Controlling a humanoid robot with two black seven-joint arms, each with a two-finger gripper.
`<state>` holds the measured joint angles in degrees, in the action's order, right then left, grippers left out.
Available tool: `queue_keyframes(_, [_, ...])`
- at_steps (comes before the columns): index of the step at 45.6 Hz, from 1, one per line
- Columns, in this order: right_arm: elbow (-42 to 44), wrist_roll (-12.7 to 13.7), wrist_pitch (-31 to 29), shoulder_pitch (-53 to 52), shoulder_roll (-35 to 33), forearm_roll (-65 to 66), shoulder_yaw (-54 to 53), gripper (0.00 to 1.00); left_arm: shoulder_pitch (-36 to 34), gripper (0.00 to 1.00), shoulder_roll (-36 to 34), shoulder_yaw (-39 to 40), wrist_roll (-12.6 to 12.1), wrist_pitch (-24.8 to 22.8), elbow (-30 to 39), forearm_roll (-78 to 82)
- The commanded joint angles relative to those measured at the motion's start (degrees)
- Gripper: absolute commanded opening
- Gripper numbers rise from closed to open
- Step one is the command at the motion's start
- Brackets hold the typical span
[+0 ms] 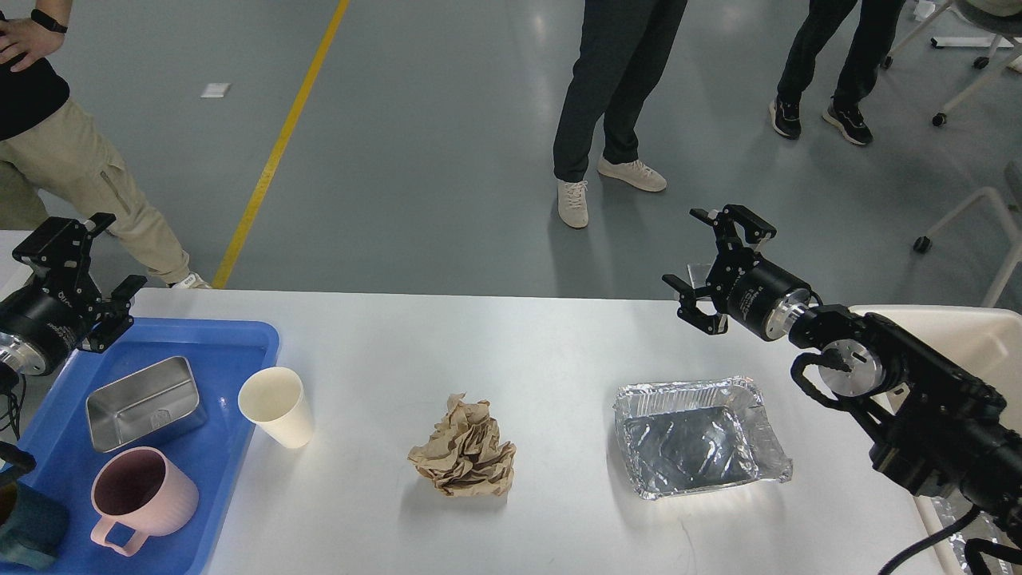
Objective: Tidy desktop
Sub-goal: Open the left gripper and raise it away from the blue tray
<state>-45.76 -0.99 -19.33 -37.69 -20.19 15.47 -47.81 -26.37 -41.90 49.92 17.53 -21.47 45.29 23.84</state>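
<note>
The white desktop (543, 343) holds a cream paper cup (277, 406) upright at the left, a crumpled brown paper ball (464, 459) in the middle and an empty foil tray (696, 435) at the right. My left gripper (76, 263) is open and empty, above the far left corner of the blue tray (231, 351). My right gripper (713, 259) is open and empty, over the table's far edge, beyond the foil tray.
The blue tray holds a steel box (144, 402), a pink mug (140, 497) and a dark teal cup (24, 531). A beige bin (970, 335) stands at the right. People stand on the floor beyond the table.
</note>
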Motion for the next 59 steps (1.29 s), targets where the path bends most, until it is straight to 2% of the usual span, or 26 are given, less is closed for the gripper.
queue_keyframes(1, [0.0, 0.0, 0.0, -0.1, 0.1, 0.0, 0.0, 1.0, 0.1, 0.97, 0.4, 1.1, -2.1, -1.1, 0.4, -0.5])
queue_keyframes(5, [0.0, 0.0, 0.0, -0.1, 0.1, 0.0, 0.0, 1.0, 0.2, 0.97, 2.0, 4.5, -5.6, -1.1, 0.5, -4.9])
queue_keyframes(10, [0.0, 0.0, 0.0, -0.1, 0.1, 0.0, 0.0, 1.0, 2.3, 0.97, 3.3, 8.0, -7.9, -1.7, 1.0, -10.5])
queue_keyframes(16, [0.1, 0.0, 0.1, -0.2, 0.0, 0.0, 0.0, 1.0, 3.9, 0.97, 3.9, 11.5, -8.5, -4.3, 3.3, -13.3])
queue_keyframes(20, [0.1, 0.0, 0.1, -0.3, 0.0, 0.0, 0.0, 1.0, 5.4, 0.97, 4.0, 14.1, -9.8, -5.7, 4.9, -14.8])
queue_keyframes(29, [0.1, 0.0, 0.8, -0.3, 0.5, 0.0, 0.0, 1.0, 6.2, 0.97, 5.3, 16.4, -14.2, -5.7, 7.6, -19.5])
queue_keyframes(40, [0.1, 0.0, 1.7, -0.3, 0.4, -0.1, 0.0, 1.0, 6.2, 0.97, 7.4, 17.8, -15.8, -5.9, 7.7, -21.3])
queue_keyframes(48, [0.1, 0.1, 4.7, -0.8, 0.3, -0.2, 0.0, 1.0, 7.0, 0.97, 9.0, 19.9, -21.6, -5.6, 7.6, -26.3])
queue_keyframes(59, [0.0, 0.5, 5.6, -0.9, -0.6, -0.3, -0.2, 1.0, 9.9, 0.97, 11.3, 23.6, -21.8, -6.2, 7.5, -27.1])
